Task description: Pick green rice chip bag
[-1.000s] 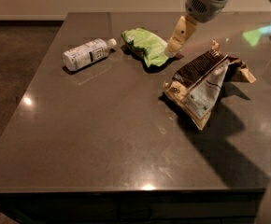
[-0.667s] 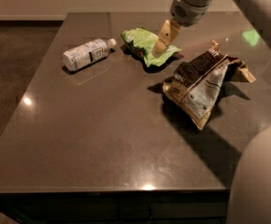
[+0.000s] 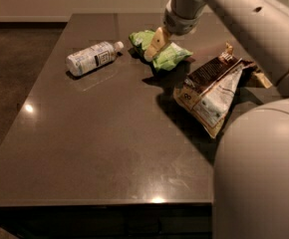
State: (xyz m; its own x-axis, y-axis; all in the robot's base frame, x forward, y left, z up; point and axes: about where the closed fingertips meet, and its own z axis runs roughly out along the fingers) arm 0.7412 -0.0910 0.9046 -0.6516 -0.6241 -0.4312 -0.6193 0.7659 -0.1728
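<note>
Shifted left since before, our pincer (image 3: 153, 45) hangs over the green rice chip bag (image 3: 174, 58); we cannot tell its grip. Open surface (image 3: 109, 148) spreads toward the lower edge.

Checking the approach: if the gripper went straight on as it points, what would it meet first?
Likely the green rice chip bag: the gripper points down at its middle, with nothing between them. How near it is, I cannot tell.
</note>
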